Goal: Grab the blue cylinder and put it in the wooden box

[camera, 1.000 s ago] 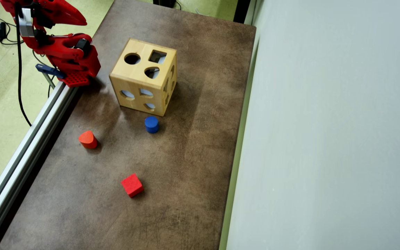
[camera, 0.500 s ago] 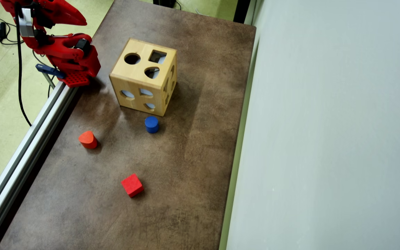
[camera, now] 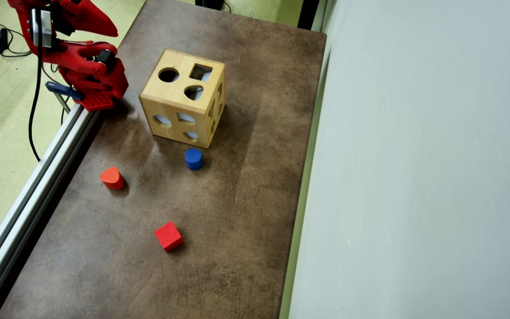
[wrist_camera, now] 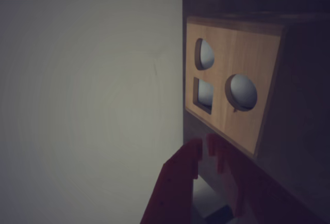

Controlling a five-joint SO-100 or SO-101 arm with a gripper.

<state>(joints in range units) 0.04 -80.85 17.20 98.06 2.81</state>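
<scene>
Jaws nearly closed, empty, near wooden box (wrist_camera: 234,82).

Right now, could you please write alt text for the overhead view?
A wooden box with shaped holes stands on a brown table, with a blue cylinder just in front. Two red blocks lie nearer; the red arm waits top left.

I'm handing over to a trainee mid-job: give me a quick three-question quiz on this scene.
1. True or false: the blue cylinder stands on the table, outside the wooden box.
2. In the overhead view, which red piece lies nearer the picture's bottom edge: A) red rounded block, B) red cube?
3. How many cut-outs show on the box's top face in the overhead view?

Key: 1 true; 2 B; 3 three: round, square and a rounded odd shape.
</scene>
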